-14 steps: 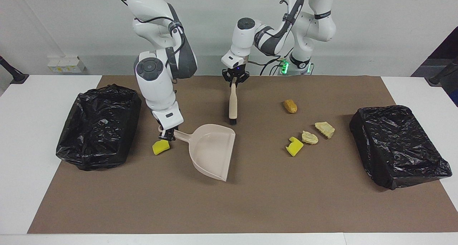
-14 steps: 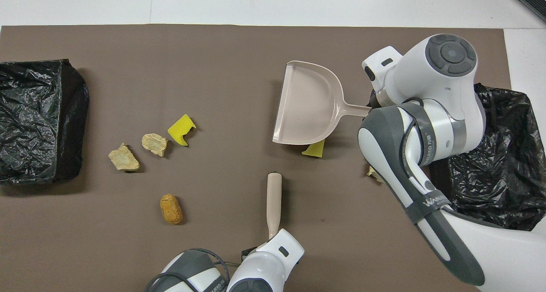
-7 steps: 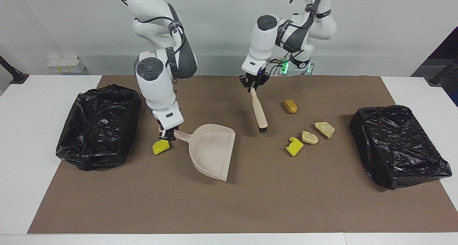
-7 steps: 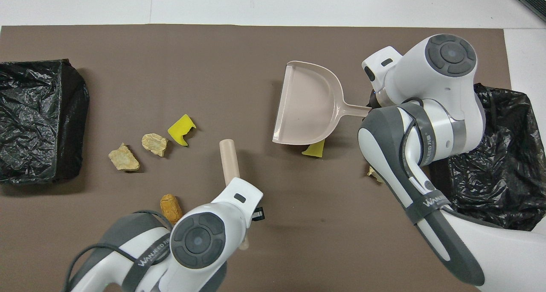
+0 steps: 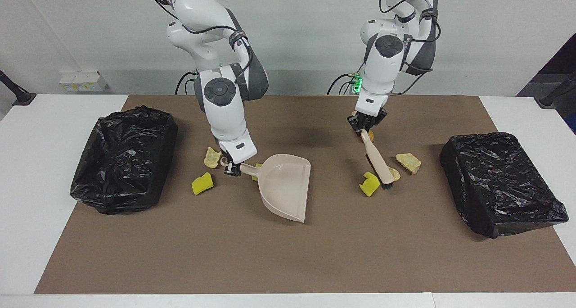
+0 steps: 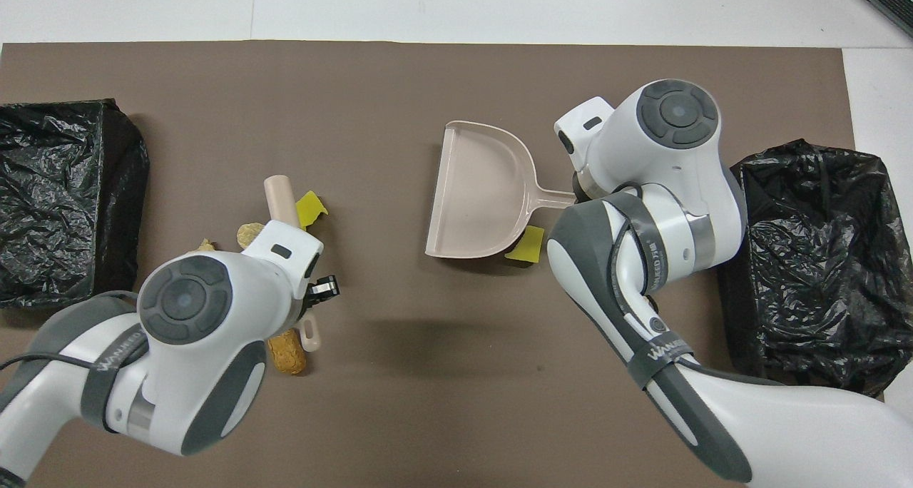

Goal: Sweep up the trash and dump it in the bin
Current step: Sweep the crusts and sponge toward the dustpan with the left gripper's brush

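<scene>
Left end effector (image 5: 365,124) is clamped tight on the handle end of the brush (image 5: 377,162), a smooth beige stick with short black bristles at the low end. The bristles hover right above the trash toward the left arm's end of the table: a notched yellow foam chunk (image 5: 370,183), a tan crumbly lump (image 5: 394,174) beneath the brush head, and another tan lump (image 5: 408,162) beside it. An orange-brown bread-like piece (image 6: 287,352) lies under that end effector, mostly hidden in the facing view.

Right end effector (image 5: 232,168) is closed on the thin handle of the dustpan (image 5: 285,187), glossy beige plastic with a rounded back and a straight open lip, held above the mat. Around that handle: a yellow foam block (image 5: 201,183), a pale lump (image 5: 211,157), and a yellow bit (image 6: 526,244) peeking out at the pan's edge.

Two bins lined with crinkly black bags sit near each end of the table: one (image 5: 122,158) by the right arm, one (image 5: 499,182) by the left. A matte brown mat (image 5: 288,258) covers the white table (image 5: 27,218), with a plain pale wall at the robots' edge.
</scene>
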`<state>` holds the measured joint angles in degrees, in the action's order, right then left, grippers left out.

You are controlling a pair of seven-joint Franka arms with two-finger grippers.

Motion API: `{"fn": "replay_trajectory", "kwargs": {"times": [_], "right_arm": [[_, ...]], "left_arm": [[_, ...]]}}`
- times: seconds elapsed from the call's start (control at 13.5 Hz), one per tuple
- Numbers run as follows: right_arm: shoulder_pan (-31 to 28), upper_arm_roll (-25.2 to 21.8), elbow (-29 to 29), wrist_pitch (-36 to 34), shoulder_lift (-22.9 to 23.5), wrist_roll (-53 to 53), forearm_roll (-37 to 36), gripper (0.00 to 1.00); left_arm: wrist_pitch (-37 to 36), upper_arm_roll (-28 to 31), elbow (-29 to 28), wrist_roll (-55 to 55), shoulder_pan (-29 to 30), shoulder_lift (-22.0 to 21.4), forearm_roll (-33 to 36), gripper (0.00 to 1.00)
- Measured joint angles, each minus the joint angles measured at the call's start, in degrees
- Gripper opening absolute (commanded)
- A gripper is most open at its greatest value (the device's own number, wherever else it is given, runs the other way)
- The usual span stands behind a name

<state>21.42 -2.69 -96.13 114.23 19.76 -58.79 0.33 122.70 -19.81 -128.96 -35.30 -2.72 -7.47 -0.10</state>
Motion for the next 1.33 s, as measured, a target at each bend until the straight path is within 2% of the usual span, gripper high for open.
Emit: {"fn": "replay_trajectory", "kwargs": {"times": [0.44, 0.74, 1.11, 1.33], "right_arm": [[1.7, 0.2, -2.6, 3.2, 0.3, -0.2, 0.0, 0.00], [1.5, 0.1, -2.8, 3.3, 0.3, -0.2, 0.0, 0.00], [1.4, 0.0, -3.0, 3.5, 0.3, -0.2, 0.0, 0.00], [1.4, 0.0, -3.1, 3.5, 0.3, -0.2, 0.0, 0.00]], "left_arm": [[1.9, 0.1, 3.6, 12.5, 14.6, 3.9, 1.2, 0.00], [2.1, 0.1, 3.8, 19.5, 20.5, 5.2, 1.2, 0.00], [7.7, -0.8, -2.1, 20.9, 21.5, 5.7, 1.3, 0.00], [8.7, -1.5, -4.7, 20.8, 18.8, 5.4, 1.3, 0.00]]}}
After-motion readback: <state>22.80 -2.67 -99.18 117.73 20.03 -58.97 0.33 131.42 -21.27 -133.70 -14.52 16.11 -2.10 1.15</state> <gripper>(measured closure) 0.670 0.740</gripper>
